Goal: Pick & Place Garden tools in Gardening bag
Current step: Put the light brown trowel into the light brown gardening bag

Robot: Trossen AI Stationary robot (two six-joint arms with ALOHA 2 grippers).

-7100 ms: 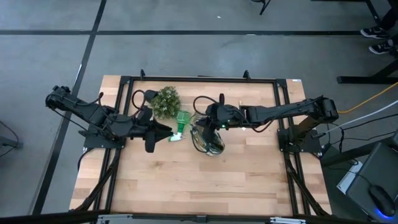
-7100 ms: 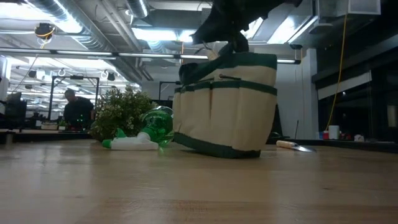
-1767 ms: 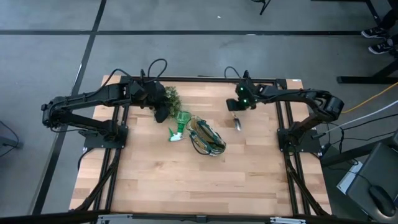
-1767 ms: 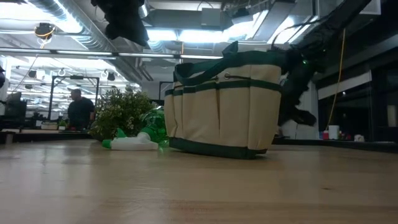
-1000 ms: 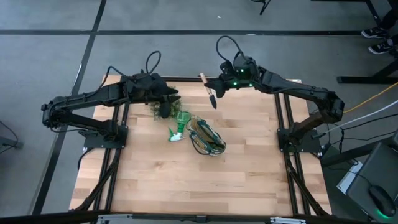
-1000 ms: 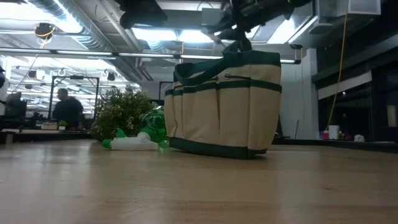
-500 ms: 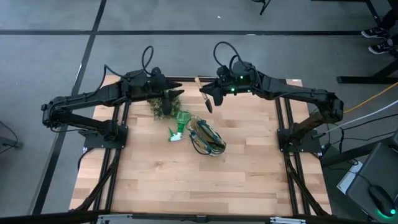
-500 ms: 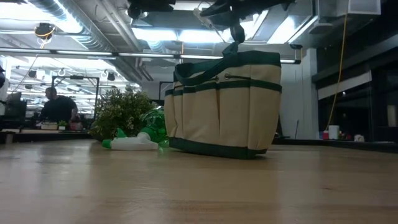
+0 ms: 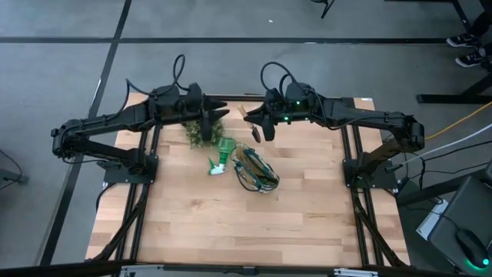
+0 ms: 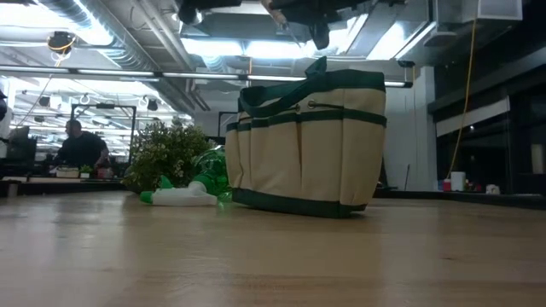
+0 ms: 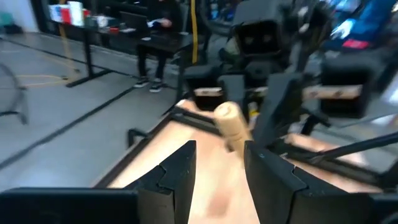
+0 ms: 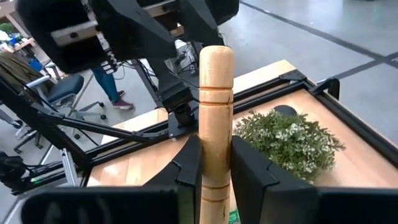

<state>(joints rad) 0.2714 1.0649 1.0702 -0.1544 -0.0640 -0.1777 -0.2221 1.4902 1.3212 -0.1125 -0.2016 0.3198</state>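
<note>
My right gripper (image 9: 257,121) is high above the table's far middle, shut on the wooden-handled tool (image 12: 216,93). My left gripper (image 9: 217,115) faces it from the left, above the potted plant (image 9: 201,131). Its fingers are open, and the handle's rounded end (image 11: 229,121) shows just beyond them. The beige gardening bag (image 9: 257,171) with green trim stands upright on the table, seen side-on in the low view (image 10: 307,141). The green-and-white plastic piece (image 9: 219,159) lies on the table between bag and plant. The pruning shears are out of view. My right gripper pinches the tool's wooden handle (image 12: 216,140) between its two fingers (image 12: 189,168). The handle's free end (image 12: 216,56) sticks out well past the fingertips toward my left gripper. The tool is lifted clear, high above the table and the bag.
The bushy plant (image 10: 166,153) in its pot stands left of the bag. The table's near half (image 9: 231,223) is bare wood. A black frame (image 9: 154,100) runs along the table's edges. A person (image 10: 77,145) sits in the room behind.
My right gripper has carried the tool toward the table's left and turned it, so that its handle end now points at my left gripper. My left gripper has moved right and toward the far edge, closing on the handle's end. The bag and the plastic piece have stayed put.
</note>
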